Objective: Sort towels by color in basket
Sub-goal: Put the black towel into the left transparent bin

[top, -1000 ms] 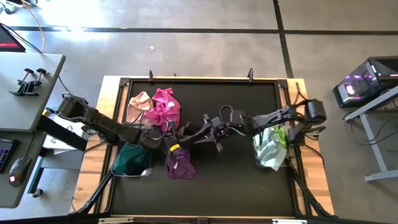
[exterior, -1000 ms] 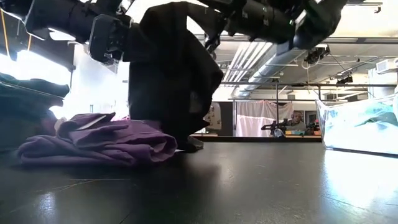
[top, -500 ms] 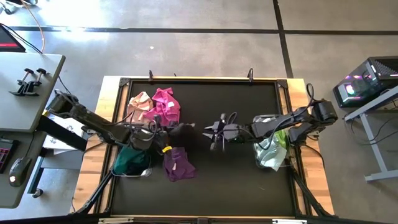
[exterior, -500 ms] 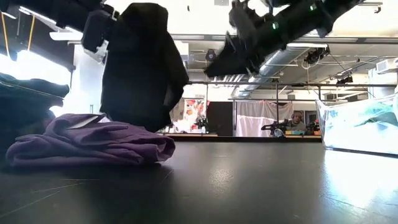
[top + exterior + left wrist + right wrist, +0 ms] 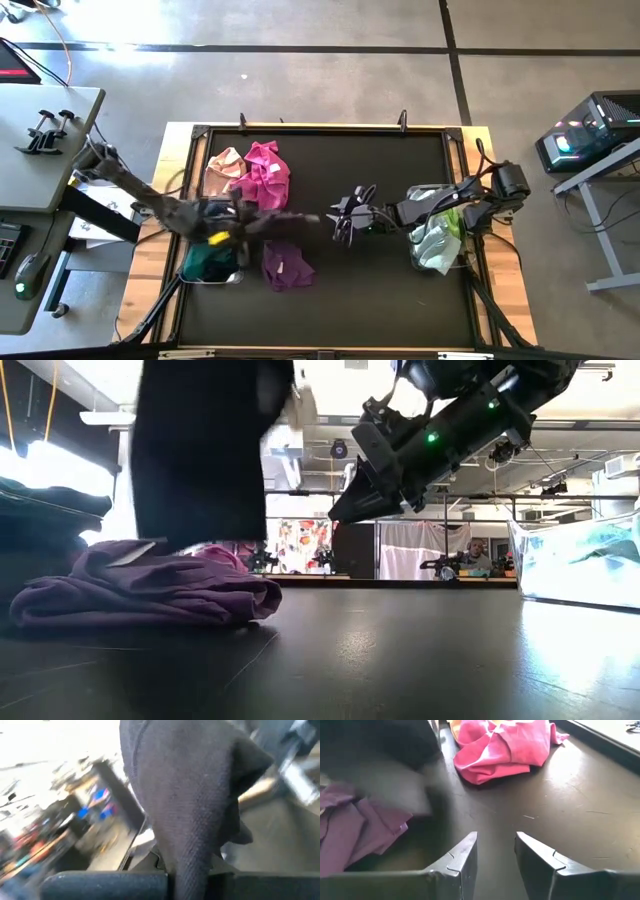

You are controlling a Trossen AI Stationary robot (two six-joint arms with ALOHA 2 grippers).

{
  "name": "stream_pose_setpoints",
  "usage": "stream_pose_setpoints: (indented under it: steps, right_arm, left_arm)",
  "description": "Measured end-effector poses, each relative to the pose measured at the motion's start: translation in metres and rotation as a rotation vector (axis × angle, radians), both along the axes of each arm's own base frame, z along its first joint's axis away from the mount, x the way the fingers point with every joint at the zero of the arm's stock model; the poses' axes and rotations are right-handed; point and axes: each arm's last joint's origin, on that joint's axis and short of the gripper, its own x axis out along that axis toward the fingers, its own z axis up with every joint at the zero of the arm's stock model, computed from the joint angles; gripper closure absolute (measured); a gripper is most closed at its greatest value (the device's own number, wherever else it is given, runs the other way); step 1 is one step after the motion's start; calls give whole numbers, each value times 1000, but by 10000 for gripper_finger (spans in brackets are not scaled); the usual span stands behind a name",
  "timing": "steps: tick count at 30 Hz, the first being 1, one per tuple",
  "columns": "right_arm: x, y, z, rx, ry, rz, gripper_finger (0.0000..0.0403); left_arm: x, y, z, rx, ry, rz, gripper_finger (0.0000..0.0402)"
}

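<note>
1. Since the earlier frames, the left gripper had drawn back toward the table's left side and carried the black towel with it, so that in the low view the cloth now hung clear above the purple towel instead of touching it.
2. Its fingers were clamped together on the black towel, which filled most of the left wrist view and draped down past the fingers.
3. From above, the black towel stretched out sideways from the left gripper, over the space between the magenta towel and the purple towel.
4. The right gripper had pulled slightly back toward the right since the earliest frame and hung near the middle of the table, above the surface, holding nothing.
5. Its two fingers stood apart with bare dark tabletop showing between them, pointing toward the magenta towel and the purple towel.
6. A pale pink towel lay touching the magenta one near the far left corner of the table.
7. A dark green towel sat in a basket at the table's left edge, just beside the purple towel.
8. A clear basket at the right edge held pale mint and lime towels; it showed at the right in the low view.
</note>
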Motion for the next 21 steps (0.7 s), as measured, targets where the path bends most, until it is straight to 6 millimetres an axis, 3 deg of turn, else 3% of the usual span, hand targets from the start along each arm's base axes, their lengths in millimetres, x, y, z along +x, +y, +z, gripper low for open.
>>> stream_pose_setpoints:
  steps: [5, 9, 17, 21]
  right_arm:
    - [0, 1, 0, -4, 0, 14, 277]
    - [2, 1, 2, -20, -19, 25, 277]
    - [2, 1, 3, -30, -26, 37, 277]
    - [2, 1, 3, -29, -26, 37, 277]
  left_arm:
    - [-25, -8, 45, -70, -100, -80, 401]
    - [-42, -6, 76, -44, -39, 16, 401]
    - [-58, -4, 119, 109, 102, 274, 401]
    - [-64, -8, 145, -19, 42, 187, 401]
